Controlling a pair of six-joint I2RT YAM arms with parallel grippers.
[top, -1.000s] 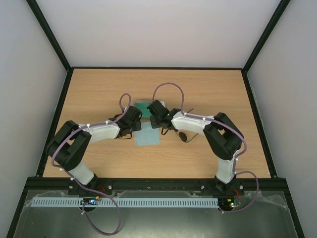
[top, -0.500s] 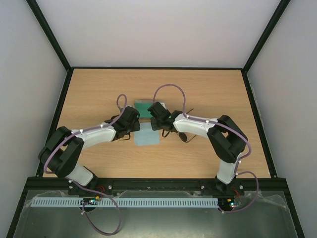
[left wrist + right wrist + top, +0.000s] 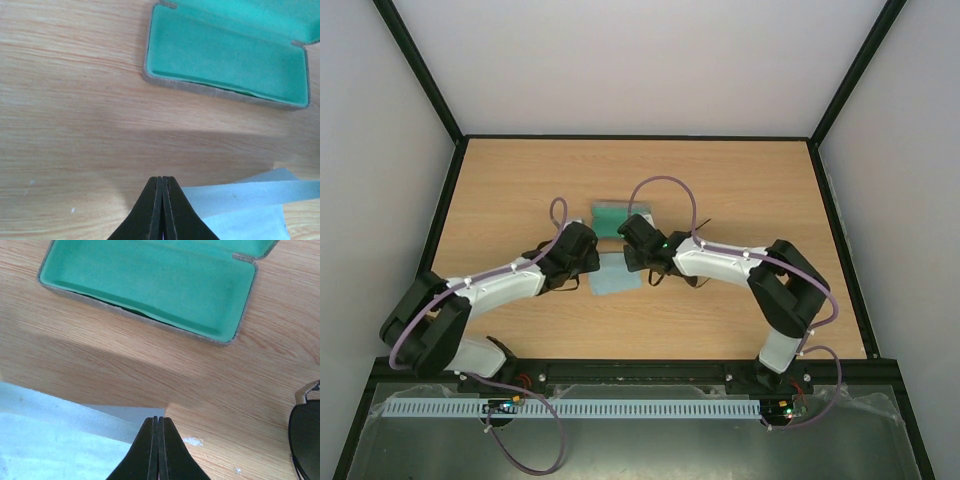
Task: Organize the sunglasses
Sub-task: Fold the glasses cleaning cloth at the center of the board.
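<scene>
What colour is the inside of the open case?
The case is bright green inside, clearest in the right wrist view.

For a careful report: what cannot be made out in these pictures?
- Sunglasses: right wrist view, only one lens, cut by the right edge; top view, mostly under the right arm.
- Glasses case: wrist views, lid cut by the top edge.
- Blue cloth: whether the shut right gripper pinches it; fingertips hide contact.

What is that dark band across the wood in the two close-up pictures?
Left wrist view: a soft-edged shadow crosses the table between the case and the cloth, probably cast by the left arm overhead. Right wrist view: the same band, slanting below the case.
</scene>
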